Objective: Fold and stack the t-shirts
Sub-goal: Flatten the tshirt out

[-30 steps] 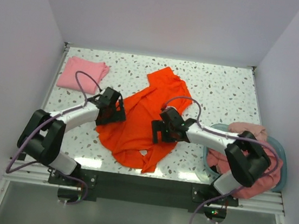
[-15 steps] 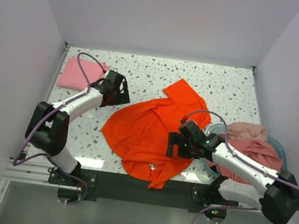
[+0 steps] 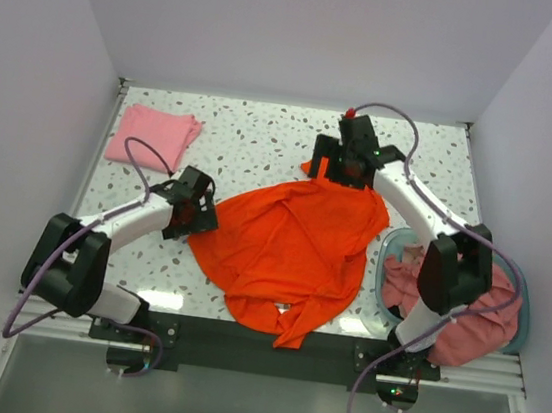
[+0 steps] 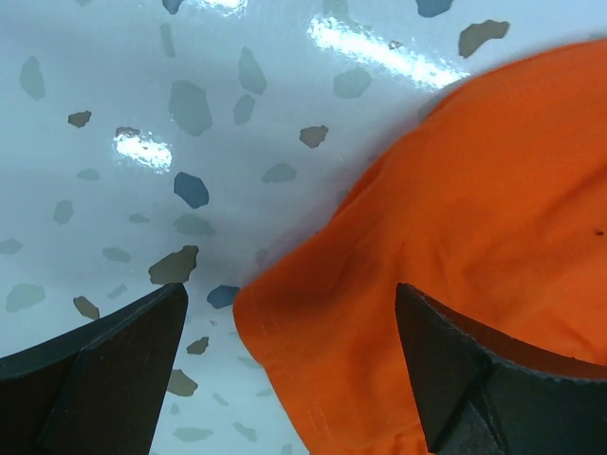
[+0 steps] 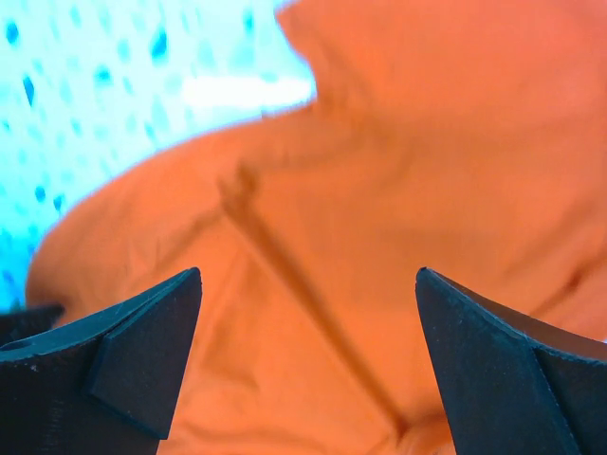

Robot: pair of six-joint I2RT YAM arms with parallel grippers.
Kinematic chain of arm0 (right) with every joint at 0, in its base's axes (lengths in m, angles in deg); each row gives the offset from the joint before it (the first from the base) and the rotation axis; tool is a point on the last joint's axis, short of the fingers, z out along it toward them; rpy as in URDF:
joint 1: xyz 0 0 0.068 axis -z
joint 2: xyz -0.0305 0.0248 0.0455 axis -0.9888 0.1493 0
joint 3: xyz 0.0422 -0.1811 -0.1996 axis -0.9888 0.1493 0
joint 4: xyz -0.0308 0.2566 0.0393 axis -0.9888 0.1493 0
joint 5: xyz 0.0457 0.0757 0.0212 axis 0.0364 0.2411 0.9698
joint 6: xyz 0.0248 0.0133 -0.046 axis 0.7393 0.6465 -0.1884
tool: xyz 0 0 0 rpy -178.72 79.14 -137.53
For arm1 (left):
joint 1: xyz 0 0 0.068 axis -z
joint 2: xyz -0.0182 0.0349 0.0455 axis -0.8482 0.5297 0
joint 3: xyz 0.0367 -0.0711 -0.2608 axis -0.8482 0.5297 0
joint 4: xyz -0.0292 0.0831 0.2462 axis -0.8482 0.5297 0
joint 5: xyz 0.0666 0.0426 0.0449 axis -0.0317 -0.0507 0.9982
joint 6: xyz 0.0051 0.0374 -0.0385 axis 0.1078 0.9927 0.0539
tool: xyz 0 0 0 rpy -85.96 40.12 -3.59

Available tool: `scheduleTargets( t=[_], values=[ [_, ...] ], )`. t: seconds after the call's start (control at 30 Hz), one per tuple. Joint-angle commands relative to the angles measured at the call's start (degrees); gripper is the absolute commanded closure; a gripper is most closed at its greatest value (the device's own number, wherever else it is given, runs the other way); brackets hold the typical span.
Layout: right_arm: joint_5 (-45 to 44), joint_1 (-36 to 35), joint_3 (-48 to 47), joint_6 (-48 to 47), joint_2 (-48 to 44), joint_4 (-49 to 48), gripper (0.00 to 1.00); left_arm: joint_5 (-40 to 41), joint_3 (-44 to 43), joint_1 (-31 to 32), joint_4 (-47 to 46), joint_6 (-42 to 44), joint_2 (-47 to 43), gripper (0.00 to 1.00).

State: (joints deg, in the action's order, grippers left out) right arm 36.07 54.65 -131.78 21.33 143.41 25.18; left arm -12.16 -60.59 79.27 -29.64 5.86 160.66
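As the overhead camera shows, the orange-red t-shirt [image 3: 292, 244] lies spread out at the middle of the speckled table [image 3: 255, 133]. My left gripper [image 3: 194, 219] sits at its left edge, and my right gripper [image 3: 346, 173] is over its far corner. A folded light pink t-shirt [image 3: 152, 136] lies at the far left. Salmon-pink t-shirts [image 3: 458, 328] are heaped in a teal tub [image 3: 380, 275] on the right.

Through my left wrist camera, my jaws stand wide apart and hold nothing, with the orange hem on the table between them.

Through my right wrist camera, which is blurred, my jaws likewise gape wide over orange cloth and grip none of it.
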Motion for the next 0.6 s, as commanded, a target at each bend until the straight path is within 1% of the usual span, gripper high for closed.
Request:
scheduleTargets(
  t=[0.0,0.03,0.07,0.1,0.13,0.17,0.2,0.23,0.27,0.3,0.33,0.4,0.43,0.5,0.53,0.57],
  values=[
    [0.2,2.8,-14.0,-8.4,8.4,-1.3,0.01,-0.5,-0.5,-2.0,-3.9,-1.0,3.8,0.08],
    [0.6,3.6,-16.5,-10.4,13.1,-1.3,0.01,-1.6,-0.9,-2.4,-5.6,-0.8,4.6,0.1],
    [0.6,4.0,-22.3,-12.2,15.6,-1.0,0.01,-1.5,-1.2,-2.4,-5.9,-0.8,5.4,0.15],
    [-0.2,4.0,-25.6,-14.7,17.9,1.3,0.01,-1.2,-1.5,-2.7,-5.9,-0.9,7.2,0.2],
    [-2.7,4.5,-29.0,-15.7,20.9,3.0,0.01,-0.8,-2.4,-2.9,-5.2,-0.7,7.9,0.31],
    [-4.1,4.7,-35.6,-16.5,25.9,4.9,0.01,-0.3,-2.7,-2.9,-5.1,-0.6,8.5,0.37],
    [-5.5,5.0,-38.6,-17.7,28.5,8.2,0.01,-1.0,-2.7,-2.9,-5.4,-0.1,9.3,0.44],
    [-7.3,5.5,-41.2,-18.2,30.6,9.3,0.01,-2.1,-2.6,-2.8,-6.1,1.0,9.3,0.54],
    [-7.8,5.8,-45.3,-18.6,32.4,10.0,0.01,-4.0,-1.6,-2.8,-8.0,1.5,9.2,0.59],
    [-8.3,6.1,-47.0,-18.9,35.8,10.9,0.01,-4.9,-1.1,-2.8,-9.0,1.8,9.1,0.65],
    [-8.5,6.8,-48.7,-19.1,37.2,11.3,0.01,-5.0,-0.6,-2.8,-9.7,2.3,9.1,0.79],
    [-8.6,7.4,-52.7,-19.2,41.2,12.4,0.01,-4.0,-0.7,-2.8,-9.5,2.3,9.5,0.97],
    [-8.5,8.1,-53.5,-19.3,42.4,12.4,0.02,-3.5,-1.2,-2.8,-9.2,2.6,9.6,1.0],
    [-8.1,8.6,-53.7,-20.6,44.2,9.8,0.06,-2.6,-2.7,-2.8,-9.0,3.3,9.7,1.0],
    [-7.2,8.8,-53.5,-21.7,44.7,8.7,0.11,-2.2,-3.8,-2.8,-8.8,4.0,9.7,1.0],
    [-6.8,8.9,-53.6,-22.6,45.4,8.2,0.19,-0.9,-4.5,-2.8,-8.6,4.3,9.5,1.0]
  ],
)
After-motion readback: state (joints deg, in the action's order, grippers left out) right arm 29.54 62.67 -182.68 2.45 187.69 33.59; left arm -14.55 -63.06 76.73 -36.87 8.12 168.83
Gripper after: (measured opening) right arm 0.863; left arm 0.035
